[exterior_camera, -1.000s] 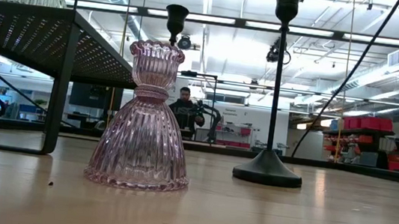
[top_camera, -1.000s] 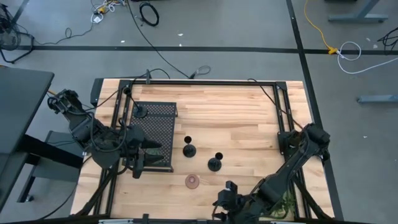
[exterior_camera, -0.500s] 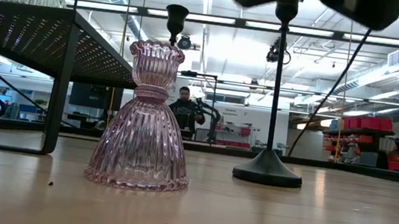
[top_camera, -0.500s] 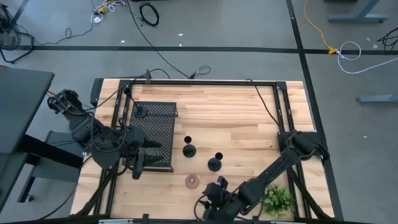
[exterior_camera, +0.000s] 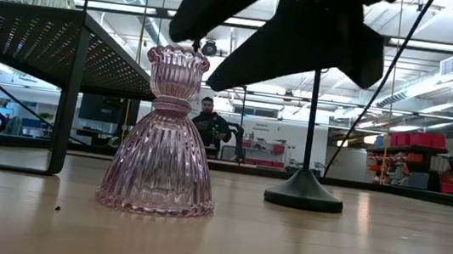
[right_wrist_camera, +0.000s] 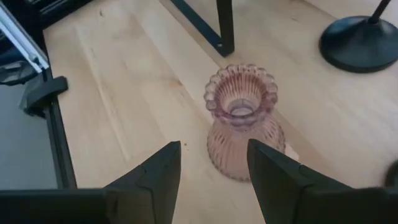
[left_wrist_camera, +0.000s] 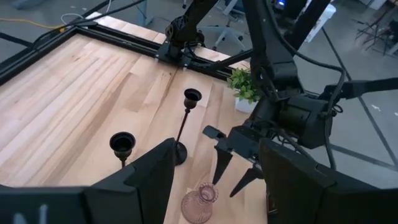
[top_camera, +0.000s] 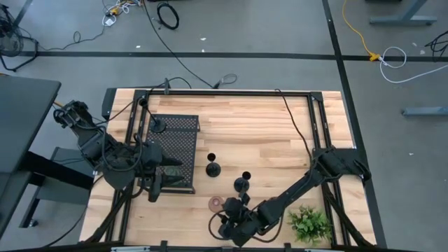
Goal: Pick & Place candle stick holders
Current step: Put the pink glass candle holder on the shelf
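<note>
Right gripper [right_wrist_camera: 211,171] now swung in beside pink glass holder [right_wrist_camera: 244,118], fingers spread, empty. Left gripper [top_camera: 162,173] parked over perforated stand [top_camera: 175,133], spread, empty.

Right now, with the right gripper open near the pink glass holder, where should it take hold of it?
At the narrow waist of the pink holder, coming from above. It stands upright, flaring out below and at the rim, so the open right gripper can close under the rim, though ribbed glass may slip.
</note>
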`<action>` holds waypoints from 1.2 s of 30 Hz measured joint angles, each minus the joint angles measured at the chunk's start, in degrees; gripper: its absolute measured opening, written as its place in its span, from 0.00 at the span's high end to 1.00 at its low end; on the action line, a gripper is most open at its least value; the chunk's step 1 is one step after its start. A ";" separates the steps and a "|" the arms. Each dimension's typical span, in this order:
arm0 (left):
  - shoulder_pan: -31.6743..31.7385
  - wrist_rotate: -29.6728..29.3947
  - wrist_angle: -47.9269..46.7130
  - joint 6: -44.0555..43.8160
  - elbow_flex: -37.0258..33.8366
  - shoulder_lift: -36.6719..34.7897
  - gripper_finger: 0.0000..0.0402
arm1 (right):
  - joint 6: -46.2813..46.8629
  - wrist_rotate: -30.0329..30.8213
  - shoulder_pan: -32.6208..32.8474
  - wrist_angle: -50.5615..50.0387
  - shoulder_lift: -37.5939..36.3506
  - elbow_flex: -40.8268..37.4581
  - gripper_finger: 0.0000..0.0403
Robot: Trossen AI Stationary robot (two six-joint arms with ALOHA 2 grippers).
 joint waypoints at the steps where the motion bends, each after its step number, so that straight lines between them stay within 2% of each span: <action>1: 0.00 0.00 0.02 0.18 0.00 0.00 0.42 | -0.05 0.00 -0.22 0.42 0.23 0.00 0.54; 6: 0.01 0.00 0.02 0.41 0.00 0.00 0.42 | -1.50 1.18 -1.13 1.72 1.58 0.02 0.52; 17: 0.02 0.02 0.02 0.81 -0.02 0.00 0.42 | -4.37 -1.79 -4.41 5.90 4.00 0.02 0.38; 23: 0.00 0.01 -0.22 1.09 -0.02 0.00 0.42 | -6.55 -1.22 -5.99 6.96 3.97 0.00 0.33; 31: 0.01 0.02 -0.48 1.13 -0.02 0.00 0.42 | -8.54 -2.06 -7.54 10.16 3.97 0.00 0.30; 36: 0.00 0.02 -0.46 2.14 -0.02 0.00 0.42 | -8.79 -2.49 -7.87 10.18 3.97 0.00 0.34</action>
